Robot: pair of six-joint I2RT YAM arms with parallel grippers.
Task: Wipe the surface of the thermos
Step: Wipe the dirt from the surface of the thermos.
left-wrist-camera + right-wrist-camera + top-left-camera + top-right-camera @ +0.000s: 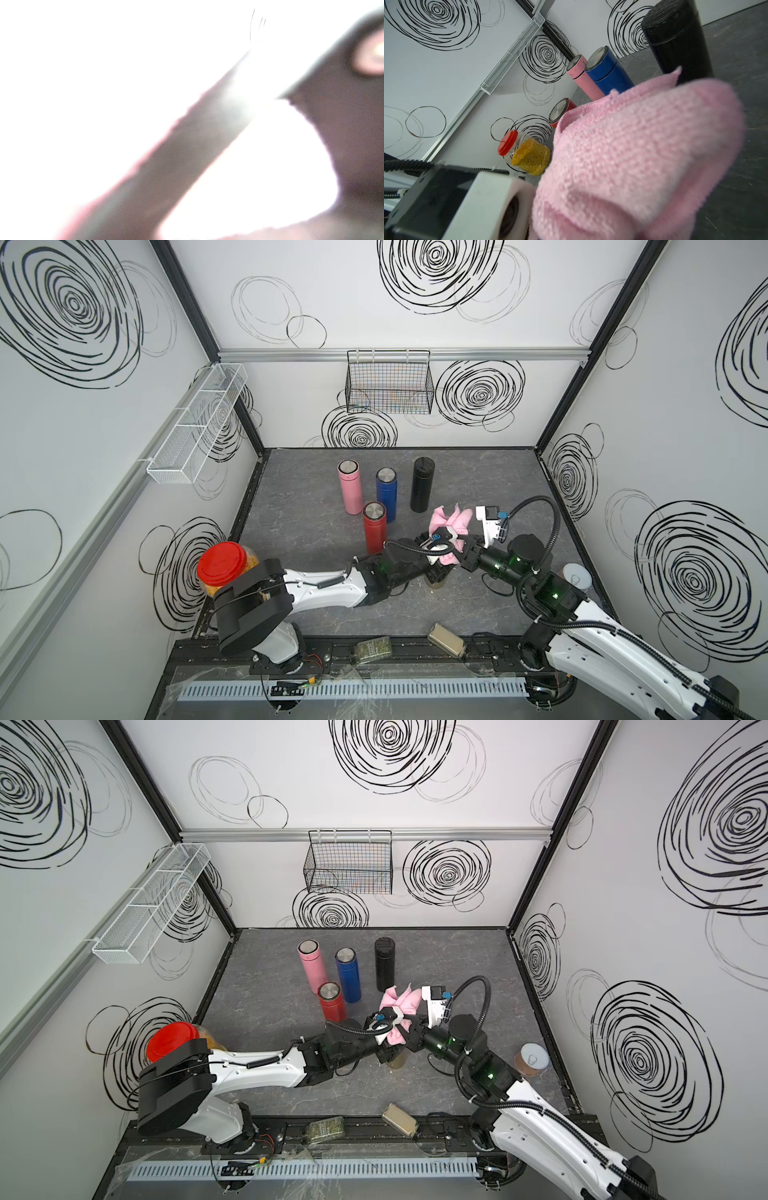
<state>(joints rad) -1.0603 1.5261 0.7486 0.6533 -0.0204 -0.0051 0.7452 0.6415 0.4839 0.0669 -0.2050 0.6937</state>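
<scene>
Both top views show my two arms meeting at mid-table. A pink cloth point(451, 522) point(398, 1002) is bunched in my right gripper point(457, 551) point(409, 1031), which is shut on it; the cloth point(643, 155) fills much of the right wrist view and hides the jaws. My left gripper point(438, 570) point(390, 1052) is shut around an olive-gold thermos point(435, 583) point(397, 1061), of which only the lower end shows below the fingers. The cloth lies against the thermos's upper part and over the left wrist camera point(488, 197). The left wrist view is washed out and blurred.
Behind the grippers stand pink point(349, 489), blue point(386, 493), black point(422, 485) and red point(374, 531) thermoses. A red-lidded jar point(220, 568) is at the left, a tin can point(577, 576) at the right, two jars point(374, 649) point(446, 639) lie at the front edge. Wire baskets point(388, 385) hang on the walls.
</scene>
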